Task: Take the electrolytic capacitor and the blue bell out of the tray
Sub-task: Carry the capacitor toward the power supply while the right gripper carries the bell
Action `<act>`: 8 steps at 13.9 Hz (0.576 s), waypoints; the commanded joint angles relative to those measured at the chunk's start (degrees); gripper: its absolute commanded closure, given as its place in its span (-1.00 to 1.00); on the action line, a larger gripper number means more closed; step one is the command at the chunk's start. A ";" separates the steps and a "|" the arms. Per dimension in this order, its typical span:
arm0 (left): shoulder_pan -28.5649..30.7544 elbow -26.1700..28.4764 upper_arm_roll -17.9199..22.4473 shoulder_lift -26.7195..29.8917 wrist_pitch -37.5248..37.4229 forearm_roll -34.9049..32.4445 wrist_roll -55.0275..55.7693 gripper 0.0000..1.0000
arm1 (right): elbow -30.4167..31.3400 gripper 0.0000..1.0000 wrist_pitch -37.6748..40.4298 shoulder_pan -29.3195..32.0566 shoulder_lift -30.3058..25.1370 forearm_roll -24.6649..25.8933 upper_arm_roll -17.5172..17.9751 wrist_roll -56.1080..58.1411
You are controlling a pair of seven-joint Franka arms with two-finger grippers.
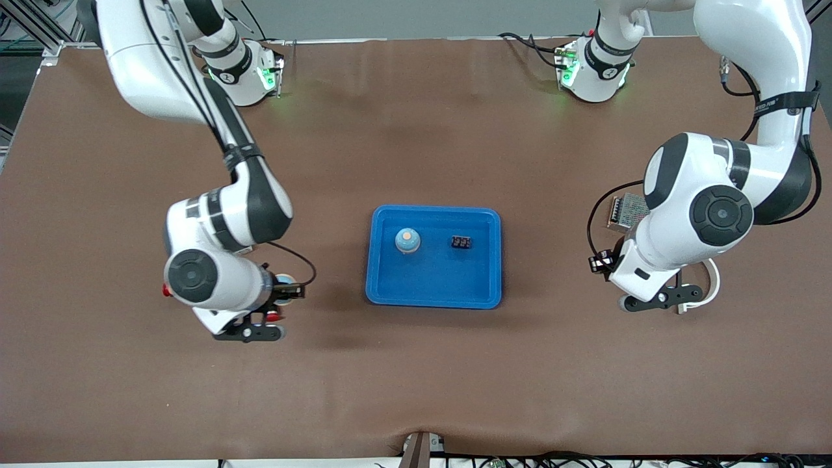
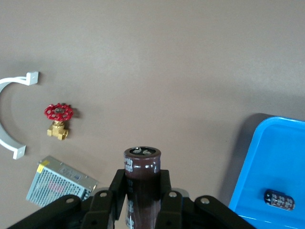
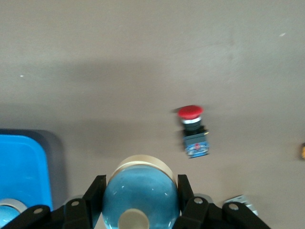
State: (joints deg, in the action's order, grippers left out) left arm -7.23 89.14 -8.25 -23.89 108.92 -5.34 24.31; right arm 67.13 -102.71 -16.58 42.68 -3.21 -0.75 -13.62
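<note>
My left gripper held the capacitor over bare table at the left arm's end, clear of the tray. My right gripper clasped the blue bell over the table at the right arm's end, also outside the tray. Both parts looked lifted out; I judged the carry nearly done. The next move called for lowering each to the table, away from the valve and red button, then letting go.
</note>
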 commanded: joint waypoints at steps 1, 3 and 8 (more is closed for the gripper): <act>1.95 15.93 -0.45 8.58 12.15 0.42 -2.33 1.00 | 0.72 0.03 0.67 3.12 -1.02 0.30 0.57 7.70; 2.05 21.15 -0.37 10.88 15.53 0.42 -4.00 1.00 | 0.90 0.03 0.76 6.28 -1.02 0.48 0.57 14.47; 2.05 28.53 -0.45 15.01 17.02 0.33 -7.70 1.00 | 1.86 0.03 0.06 10.51 -0.84 2.75 0.40 25.03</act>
State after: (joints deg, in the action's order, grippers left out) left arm -5.69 112.44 -8.30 -13.13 123.77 -5.34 18.16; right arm 67.58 -102.44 -7.37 42.63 -2.45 -1.24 8.24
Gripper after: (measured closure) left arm 0.674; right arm 0.344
